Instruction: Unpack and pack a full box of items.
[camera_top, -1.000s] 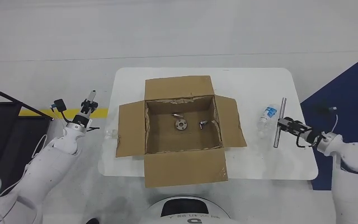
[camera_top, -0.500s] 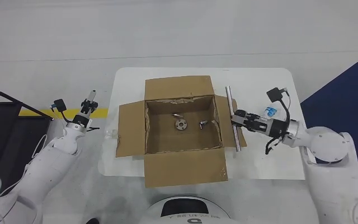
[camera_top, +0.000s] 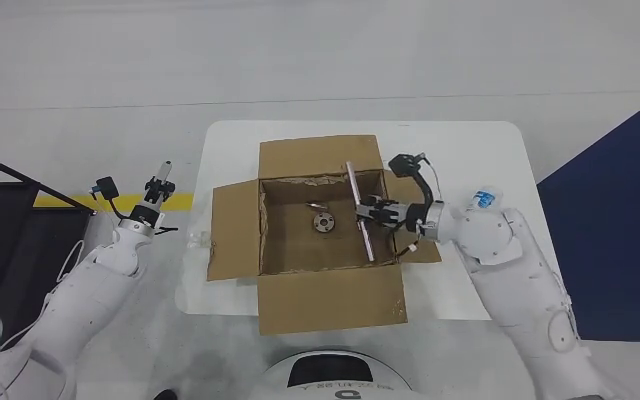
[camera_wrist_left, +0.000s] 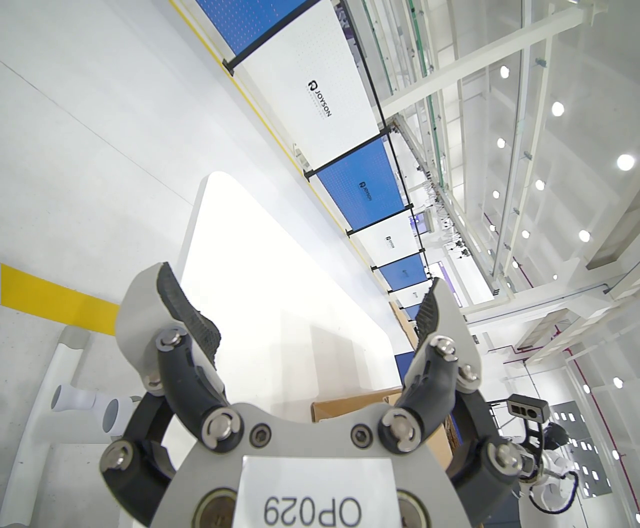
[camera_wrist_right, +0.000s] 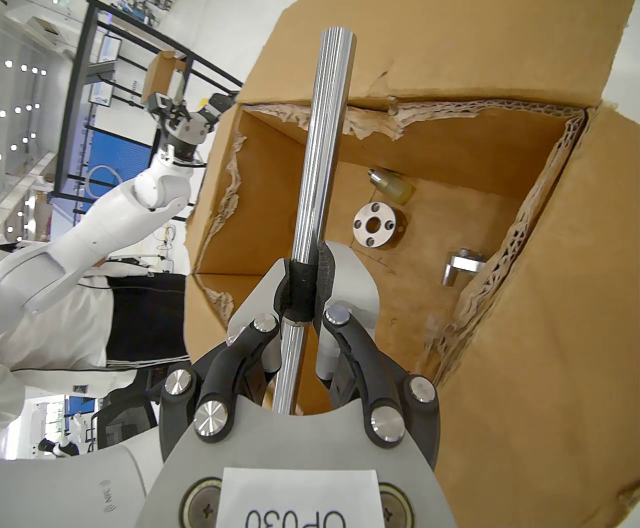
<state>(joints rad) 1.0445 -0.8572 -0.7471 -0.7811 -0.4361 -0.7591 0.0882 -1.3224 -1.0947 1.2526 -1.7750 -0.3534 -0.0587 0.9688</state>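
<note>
An open cardboard box (camera_top: 290, 260) stands mid-table with its flaps spread. My right gripper (camera_top: 368, 212) is shut on a long steel rod (camera_top: 360, 210) and holds it over the right part of the box's opening. In the right wrist view the rod (camera_wrist_right: 325, 150) runs out from the gripper (camera_wrist_right: 302, 285) above the box (camera_wrist_right: 500, 140). On the box floor lie a round metal flange (camera_wrist_right: 376, 225), a small bottle (camera_wrist_right: 392, 185) and a metal bracket (camera_wrist_right: 460, 265). My left gripper (camera_wrist_left: 300, 295) is open with nothing in it, off the table's left side (camera_top: 160, 178).
A water bottle (camera_top: 483, 197) lies on the white table (camera_top: 460, 150) to the right of the box. A small clear item (camera_top: 197, 238) sits at the table's left edge. A dark rack (camera_top: 30, 190) stands on the floor at far left.
My right arm has carried the rod leftward, from the table's right side past the water bottle to over the box. The left arm has not moved.
</note>
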